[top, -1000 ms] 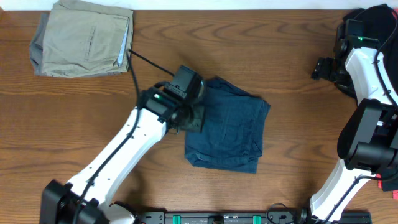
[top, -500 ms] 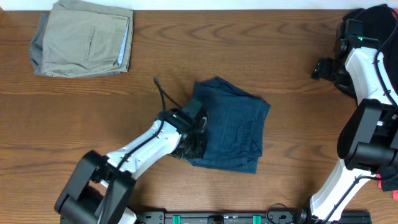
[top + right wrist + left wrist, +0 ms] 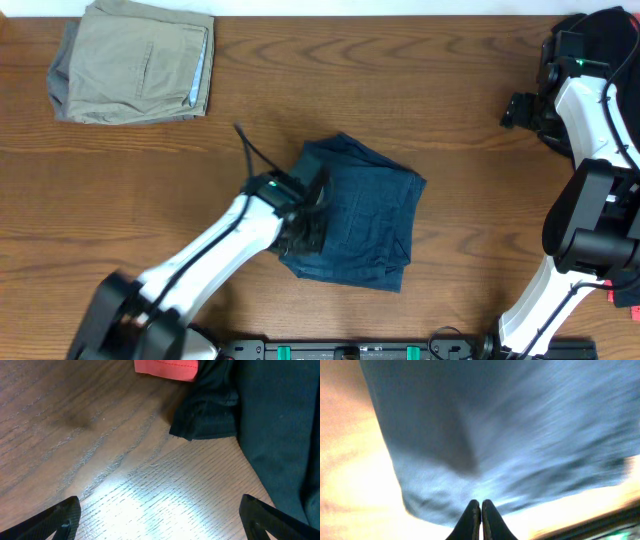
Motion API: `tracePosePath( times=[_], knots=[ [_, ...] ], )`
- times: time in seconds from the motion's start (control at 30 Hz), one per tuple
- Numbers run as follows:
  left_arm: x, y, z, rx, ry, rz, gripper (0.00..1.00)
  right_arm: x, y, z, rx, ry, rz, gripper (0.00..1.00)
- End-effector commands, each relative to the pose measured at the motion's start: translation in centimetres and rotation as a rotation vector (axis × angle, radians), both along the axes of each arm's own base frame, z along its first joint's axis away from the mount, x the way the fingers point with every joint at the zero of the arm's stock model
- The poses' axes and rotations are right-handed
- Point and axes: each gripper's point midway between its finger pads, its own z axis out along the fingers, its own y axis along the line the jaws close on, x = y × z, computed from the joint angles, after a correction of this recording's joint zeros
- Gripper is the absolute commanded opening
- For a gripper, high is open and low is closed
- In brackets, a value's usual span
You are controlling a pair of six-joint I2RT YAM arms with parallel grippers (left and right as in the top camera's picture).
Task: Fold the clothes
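The folded dark navy shorts (image 3: 365,210) lie at the table's middle. My left gripper (image 3: 305,225) is at their left edge, fingers shut. In the blurred left wrist view the shut fingertips (image 3: 481,504) are above the near edge of the navy fabric (image 3: 520,435); nothing shows between them. My right gripper (image 3: 520,108) is at the far right, open and empty just above bare wood (image 3: 160,515). Beside it lie a black garment (image 3: 270,410) and a coral-red garment (image 3: 167,367). The black garment also shows in the overhead view (image 3: 600,20).
Folded khaki-tan shorts (image 3: 135,60) lie at the back left corner. The left arm's cable (image 3: 250,150) loops above the table left of the navy shorts. The table's front rail (image 3: 350,350) runs along the near edge.
My left gripper has moved down along the navy shorts' left edge toward the front. The shorts have shifted slightly left and toward the front. The right arm has not moved.
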Motion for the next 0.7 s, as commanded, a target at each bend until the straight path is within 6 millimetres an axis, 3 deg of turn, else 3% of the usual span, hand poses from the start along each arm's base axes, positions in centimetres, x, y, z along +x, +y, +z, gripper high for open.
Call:
tracePosePath(
  times=[0.0,0.13,0.23,0.4,0.5,0.67],
  knots=[
    [2.3,-1.3,4.0,-0.097,-0.144,0.048,0.06,0.0,0.0,-0.1,-0.005,0.001,-0.015,0.99],
    [4.8,-3.1,6.0,-0.193,-0.273,0.048,0.06,0.0,0.0,-0.1,-0.005,0.001,-0.015,0.99],
    [6.4,-4.2,5.9,-0.227,-0.318,0.047,0.06,0.0,0.0,-0.1,-0.005,0.001,-0.015,0.99],
    [8.5,-6.5,3.2,-0.240,-0.327,0.031,0.06,0.0,0.0,-0.1,-0.005,0.001,-0.015,0.99],
    [8.9,-9.1,1.2,-0.290,-0.308,-0.011,0.06,0.0,0.0,-0.1,-0.005,0.001,-0.015,0.99],
    [9.7,-13.6,-0.4,-0.433,-0.321,-0.086,0.06,0.0,0.0,-0.1,-0.005,0.001,-0.015,0.99]
  ],
)
